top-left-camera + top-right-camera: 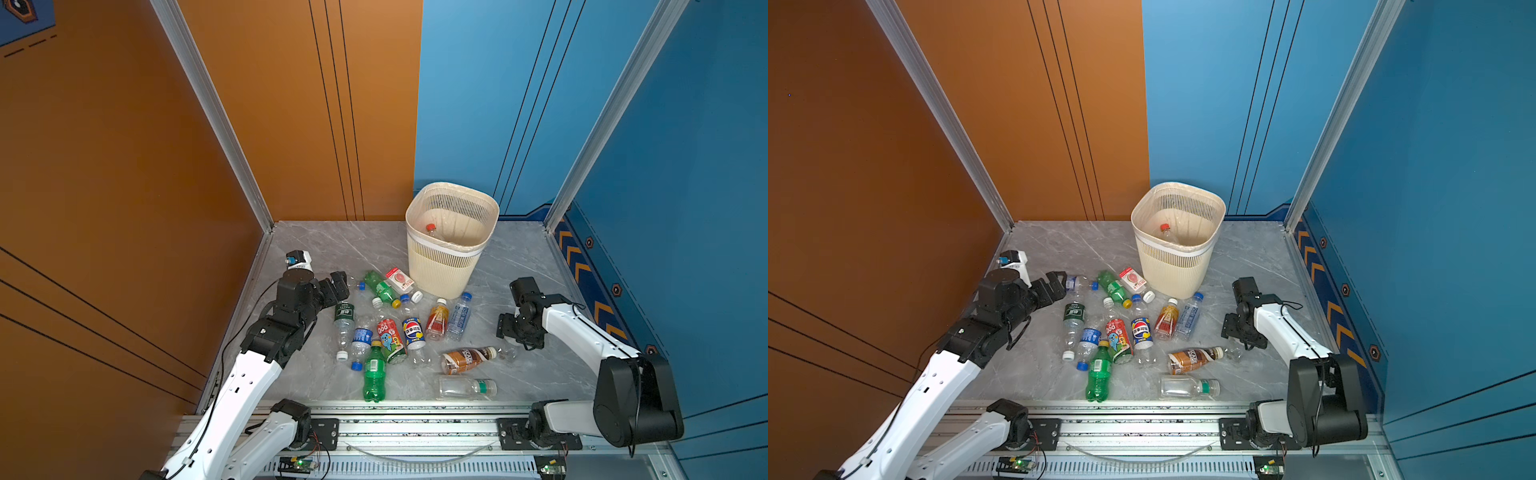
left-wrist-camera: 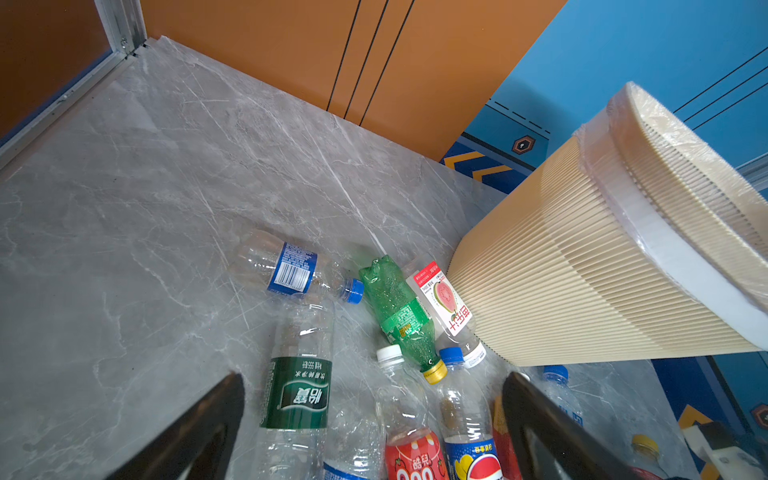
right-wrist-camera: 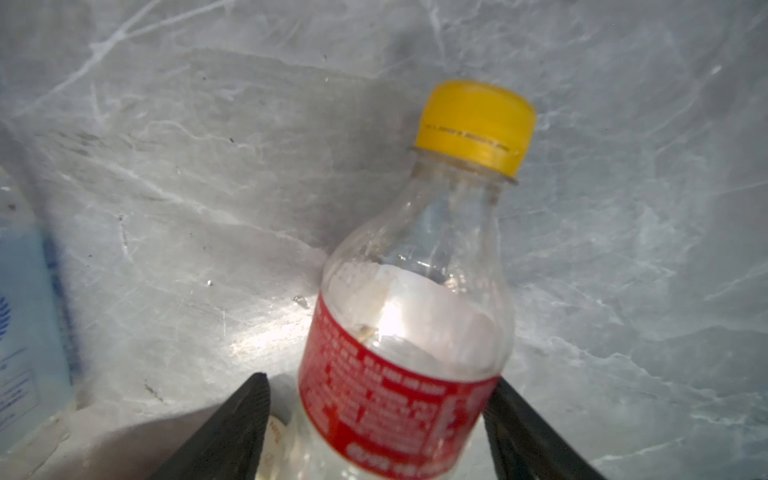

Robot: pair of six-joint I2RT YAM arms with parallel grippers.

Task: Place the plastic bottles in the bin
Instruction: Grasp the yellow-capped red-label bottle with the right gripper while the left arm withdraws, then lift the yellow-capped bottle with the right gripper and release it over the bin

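Several plastic bottles (image 1: 390, 334) lie scattered on the grey marble floor in front of the cream slatted bin (image 1: 440, 266) (image 1: 1169, 266). One red-capped bottle (image 1: 431, 228) lies inside the bin. My left gripper (image 1: 338, 286) (image 2: 374, 376) hovers open over the left of the pile, above a green-labelled clear bottle (image 2: 297, 390). My right gripper (image 3: 380, 380) (image 1: 517, 338) points down beside the brown-labelled bottle (image 1: 467, 359). It straddles a clear bottle (image 3: 415, 332) with a red label and yellow cap. One finger touches the label. A small gap shows at the other.
The orange wall stands left and behind, and the blue wall stands right. An aluminium rail (image 1: 415, 424) runs along the front edge. A green bottle (image 1: 374, 374) and a clear bottle with a green band (image 1: 465, 387) lie nearest the rail. The bin (image 2: 582, 270) looms next to the left gripper.
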